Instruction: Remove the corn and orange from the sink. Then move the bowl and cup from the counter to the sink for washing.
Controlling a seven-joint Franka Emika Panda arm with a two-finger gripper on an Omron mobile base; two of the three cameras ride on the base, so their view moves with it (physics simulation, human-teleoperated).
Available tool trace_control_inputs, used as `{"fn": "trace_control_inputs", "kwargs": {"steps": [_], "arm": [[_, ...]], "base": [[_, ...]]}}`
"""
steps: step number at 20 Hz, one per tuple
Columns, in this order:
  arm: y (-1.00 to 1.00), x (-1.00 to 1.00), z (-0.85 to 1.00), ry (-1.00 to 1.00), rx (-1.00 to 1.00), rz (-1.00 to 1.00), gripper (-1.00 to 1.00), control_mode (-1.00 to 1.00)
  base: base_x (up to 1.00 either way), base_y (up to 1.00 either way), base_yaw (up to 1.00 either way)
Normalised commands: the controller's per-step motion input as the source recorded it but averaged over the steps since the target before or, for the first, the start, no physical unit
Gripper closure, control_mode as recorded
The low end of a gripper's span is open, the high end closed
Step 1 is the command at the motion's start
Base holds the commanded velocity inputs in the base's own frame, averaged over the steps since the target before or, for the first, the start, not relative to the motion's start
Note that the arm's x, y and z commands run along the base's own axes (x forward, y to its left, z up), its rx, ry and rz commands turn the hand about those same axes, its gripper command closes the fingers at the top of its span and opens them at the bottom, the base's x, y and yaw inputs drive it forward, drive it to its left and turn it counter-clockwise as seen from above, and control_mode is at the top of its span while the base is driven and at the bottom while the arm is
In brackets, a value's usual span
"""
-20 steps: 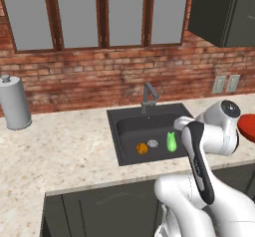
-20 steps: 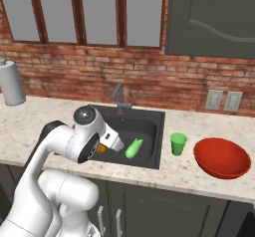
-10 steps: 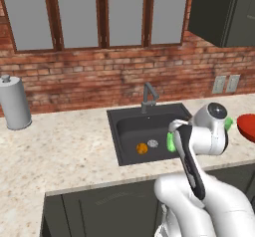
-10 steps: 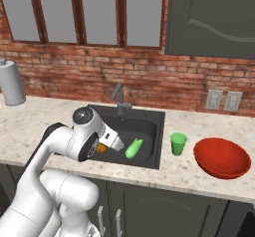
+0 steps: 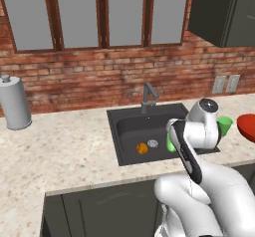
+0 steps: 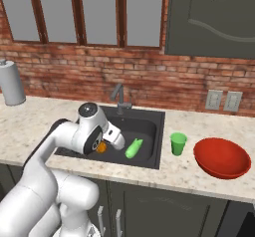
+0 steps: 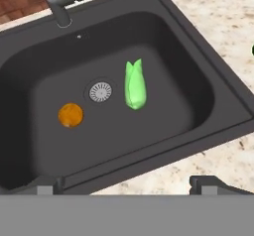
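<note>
Left base view: the sink (image 5: 130,154) holds the orange (image 5: 142,148). Right base view: the green corn (image 6: 133,148) lies in it, cup (image 6: 178,144) at three o'clock, red bowl (image 6: 221,158) beyond. Hand view: the gripper (image 7: 126,184) hangs wide apart, empty.

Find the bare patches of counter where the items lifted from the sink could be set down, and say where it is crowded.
Free: the long speckled counter between the grey canister and the dark sink. Crowded: right of the sink, where the small green cup and wide red bowl stand close together.
</note>
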Motion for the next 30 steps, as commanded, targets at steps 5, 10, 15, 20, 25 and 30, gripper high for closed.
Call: {"fn": "trace_control_inputs", "kwargs": {"steps": [5, 10, 15, 20, 25, 30], "arm": [[-0.05, 0.10, -0.14, 0.00, -0.06, 0.00, -1.00, -1.00], [-0.07, 0.13, -0.16, 0.00, -0.01, 0.00, -1.00, -1.00], [-0.10, 0.13, -0.16, 0.00, 0.00, 0.00, -1.00, -1.00], [-0.06, 0.12, -0.19, -0.01, 0.00, 0.00, -1.00, -1.00], [-0.01, 0.16, -0.19, 0.00, 0.00, 0.00, -1.00, -1.00], [0.00, 0.15, -0.19, 0.00, 0.00, 0.00, -1.00, -1.00]], "base": [[0.00, 0.00, 0.00], [0.00, 0.00, 0.00], [0.00, 0.00, 0.00], [0.00, 0.00, 0.00], [0.00, 0.00, 0.00], [0.00, 0.00, 0.00]]}}
